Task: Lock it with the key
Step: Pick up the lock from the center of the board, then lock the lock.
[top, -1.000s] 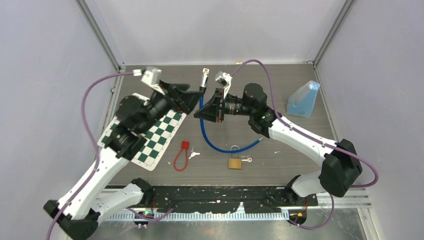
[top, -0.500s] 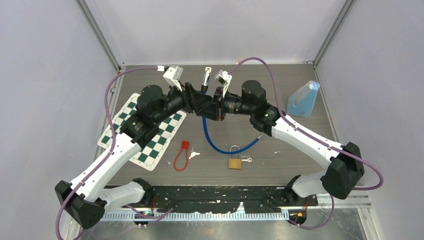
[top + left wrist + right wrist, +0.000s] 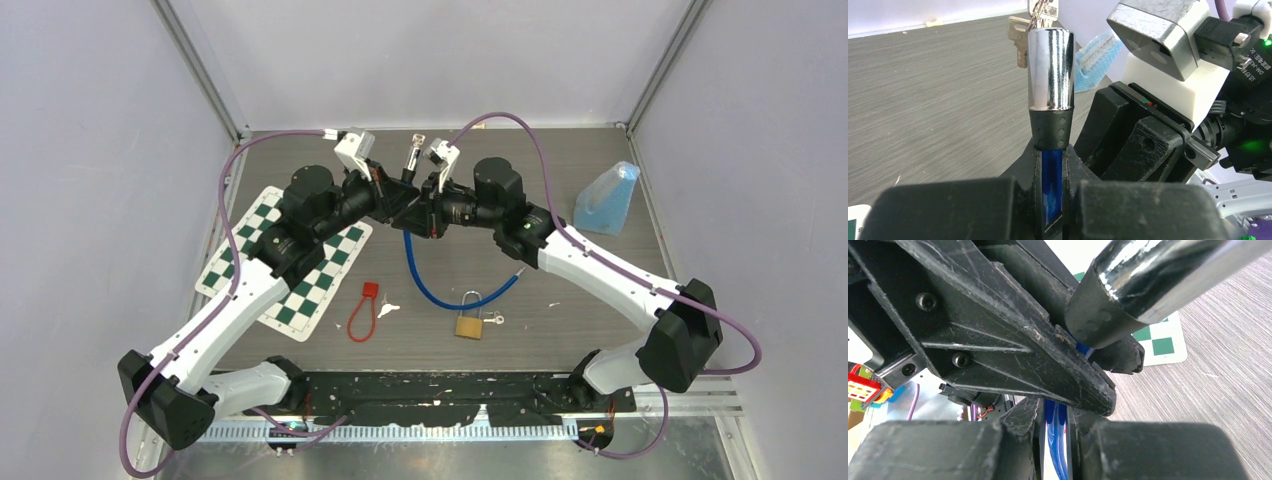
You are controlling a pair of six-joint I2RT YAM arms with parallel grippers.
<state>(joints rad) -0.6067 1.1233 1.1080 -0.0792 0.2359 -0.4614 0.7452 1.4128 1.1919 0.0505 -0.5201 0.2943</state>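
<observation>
A blue cable lock loops over the table, and its chrome lock head stands upright above my left gripper. That gripper is shut on the blue cable just under the head's black collar. A key hangs on a ring at the head's top end. My right gripper is shut on the same blue cable a little lower, close against the left fingers. In the top view both grippers meet at the back middle, below the lock head.
A brass padlock with a small key lies at the front middle. A red loop lock lies to its left beside a checkered mat. A blue bag stands at the right edge.
My left arm swung right to the lock head, and its gripper closed on the blue cable under the collar. The right gripper kept its hold and barely shifted.
</observation>
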